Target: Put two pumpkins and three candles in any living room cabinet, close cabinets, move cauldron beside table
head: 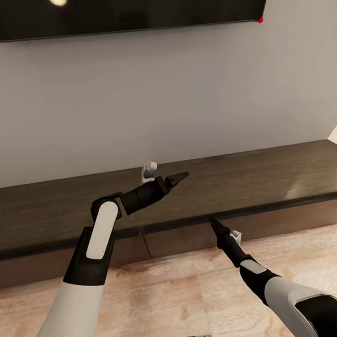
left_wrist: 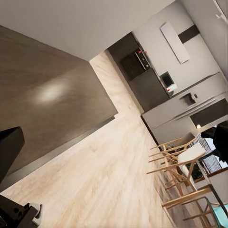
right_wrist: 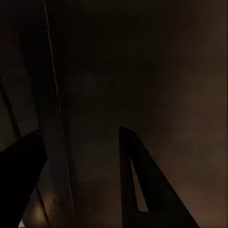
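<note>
The long, low dark-brown cabinet runs along the wall; its front panels look shut, with a seam near the middle. My left gripper hovers over the cabinet top, pointing along it, open with nothing in it. My right gripper is low, its tip close to the front panel just under the top's edge. In the right wrist view its two dark fingers stand apart before the dark panel, holding nothing. Pumpkins, candles, cauldron and table are out of view.
A black TV hangs on the wall above the cabinet. Light wooden floor lies in front of it. Past the cabinet's far end, the left wrist view shows wooden chairs and dark kitchen cupboards.
</note>
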Available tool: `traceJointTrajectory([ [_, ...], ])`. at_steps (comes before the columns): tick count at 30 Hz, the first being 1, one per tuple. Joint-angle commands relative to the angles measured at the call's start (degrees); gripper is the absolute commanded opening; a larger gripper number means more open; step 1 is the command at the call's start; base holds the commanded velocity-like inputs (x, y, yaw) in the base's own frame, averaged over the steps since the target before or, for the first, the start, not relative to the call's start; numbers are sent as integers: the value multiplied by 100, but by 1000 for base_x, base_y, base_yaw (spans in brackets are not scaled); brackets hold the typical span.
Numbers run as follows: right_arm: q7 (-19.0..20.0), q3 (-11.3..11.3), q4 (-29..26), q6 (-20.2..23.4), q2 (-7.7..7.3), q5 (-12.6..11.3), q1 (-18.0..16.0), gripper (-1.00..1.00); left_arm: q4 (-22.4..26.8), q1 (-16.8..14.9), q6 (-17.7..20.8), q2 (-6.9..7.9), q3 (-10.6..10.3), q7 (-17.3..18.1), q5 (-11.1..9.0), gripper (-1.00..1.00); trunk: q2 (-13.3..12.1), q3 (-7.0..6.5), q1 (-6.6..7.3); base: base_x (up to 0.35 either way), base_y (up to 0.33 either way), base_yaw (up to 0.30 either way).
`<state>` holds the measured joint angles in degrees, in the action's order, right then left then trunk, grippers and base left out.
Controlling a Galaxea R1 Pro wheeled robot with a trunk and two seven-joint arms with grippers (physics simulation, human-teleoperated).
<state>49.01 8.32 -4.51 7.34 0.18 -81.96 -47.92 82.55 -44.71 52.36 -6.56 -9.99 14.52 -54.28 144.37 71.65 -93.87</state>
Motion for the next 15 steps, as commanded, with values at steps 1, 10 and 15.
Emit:
traceJointTrajectory([
  [1,12,-6,12,39,0,-66,-78,-100,-2,-3,20,-3,6,35,34,100,-1,-19,3,0,0,0],
  [10,12,-6,12,39,0,-66,-77,-100,-2,-3,20,-3,6,33,33,100,-3,-64,8,0,0,0],
  [15,12,-6,12,39,0,-66,-78,-100,-2,-3,20,-3,6,32,32,100,-3,-64,8,0,0,0],
])
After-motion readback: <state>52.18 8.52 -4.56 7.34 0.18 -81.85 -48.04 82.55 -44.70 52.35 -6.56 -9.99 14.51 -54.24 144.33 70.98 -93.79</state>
